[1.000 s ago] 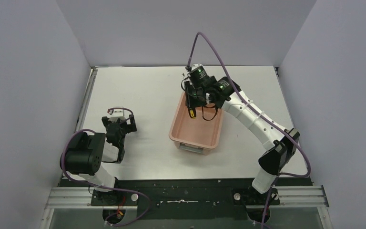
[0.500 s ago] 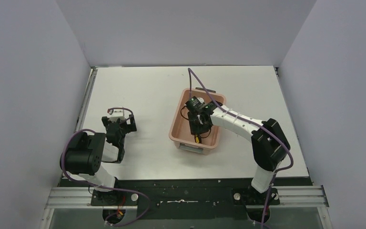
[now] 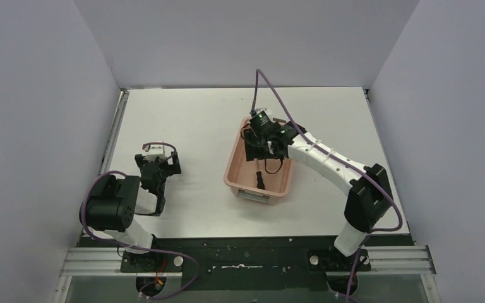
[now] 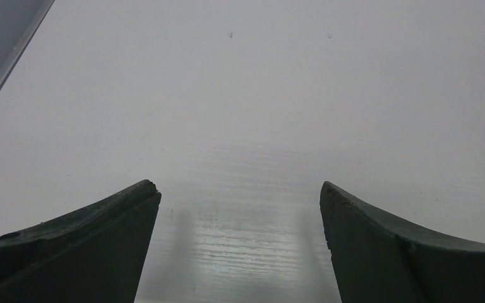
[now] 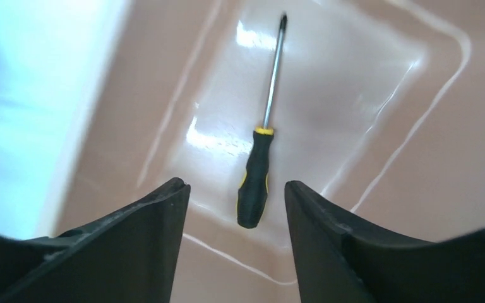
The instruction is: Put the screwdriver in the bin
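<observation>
The screwdriver point(image 3: 261, 179), with a yellow-and-black handle and a thin shaft, lies flat on the floor of the salmon-pink bin point(image 3: 235, 165), toward its near end. In the right wrist view the screwdriver point(image 5: 254, 183) lies free below the fingers, its tip pointing away, inside the bin point(image 5: 417, 158). My right gripper point(image 3: 256, 150) hovers over the bin's middle, open and empty point(image 5: 235, 184). My left gripper point(image 3: 158, 165) rests low over the bare table at the left, open and empty point(image 4: 238, 186).
The white table point(image 3: 183, 126) is closed in by grey walls at the left, back and right. The bin's grey handle clip point(image 3: 252, 197) faces the near edge. A purple cable point(image 3: 271, 88) arcs above the right wrist.
My right gripper carried the screwdriver down into the bin's near end, let it go, and has drawn back up toward the bin's middle. The left arm has not moved.
</observation>
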You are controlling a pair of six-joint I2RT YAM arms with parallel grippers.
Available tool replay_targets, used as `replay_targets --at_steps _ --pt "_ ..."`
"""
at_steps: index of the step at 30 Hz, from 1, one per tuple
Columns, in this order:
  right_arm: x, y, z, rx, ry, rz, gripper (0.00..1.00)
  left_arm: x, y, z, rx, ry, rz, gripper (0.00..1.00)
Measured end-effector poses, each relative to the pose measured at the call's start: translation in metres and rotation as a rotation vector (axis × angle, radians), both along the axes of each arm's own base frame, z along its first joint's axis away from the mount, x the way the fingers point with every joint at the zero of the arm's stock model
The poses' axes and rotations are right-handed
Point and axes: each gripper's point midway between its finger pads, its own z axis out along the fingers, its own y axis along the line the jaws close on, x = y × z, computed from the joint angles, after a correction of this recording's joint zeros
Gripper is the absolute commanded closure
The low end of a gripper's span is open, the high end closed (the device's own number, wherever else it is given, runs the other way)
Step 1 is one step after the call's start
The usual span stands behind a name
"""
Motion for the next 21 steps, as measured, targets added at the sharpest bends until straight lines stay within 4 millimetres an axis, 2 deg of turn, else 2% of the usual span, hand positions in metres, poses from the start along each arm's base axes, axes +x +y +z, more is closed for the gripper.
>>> replay_targets --at_steps 3,5,7,9,11,13,16,21 --pt "0.011 -0.002 0.054 0.071 -0.127 0.004 0.04 0.0 0.0 0.0 0.0 0.0 0.0 0.03" --pt "0.016 -0.012 0.092 0.119 -0.228 -0.002 0.0 0.0 0.0 0.0 0.0 0.0 0.0 0.03" --pt "0.024 -0.032 0.126 0.159 -0.327 -0.03 0.0 0.0 0.0 0.0 0.0 0.0 0.0 0.03" --pt "0.036 -0.064 0.157 0.186 -0.443 -0.093 0.0 0.0 0.0 0.0 0.0 0.0 0.0 0.03" --pt "0.045 -0.102 0.175 0.171 -0.556 -0.173 0.0 0.0 0.0 0.0 0.0 0.0 0.0 0.03" --pt "0.047 -0.132 0.178 0.131 -0.631 -0.239 0.0 0.0 0.0 0.0 0.0 0.0 0.0 0.03" --pt "0.046 -0.164 0.161 0.059 -0.688 -0.312 0.0 0.0 0.0 0.0 0.0 0.0 0.0 0.03" --pt "0.034 -0.227 0.087 -0.093 -0.659 -0.463 0.0 0.0 0.0 0.0 0.0 0.0 0.0 0.03"
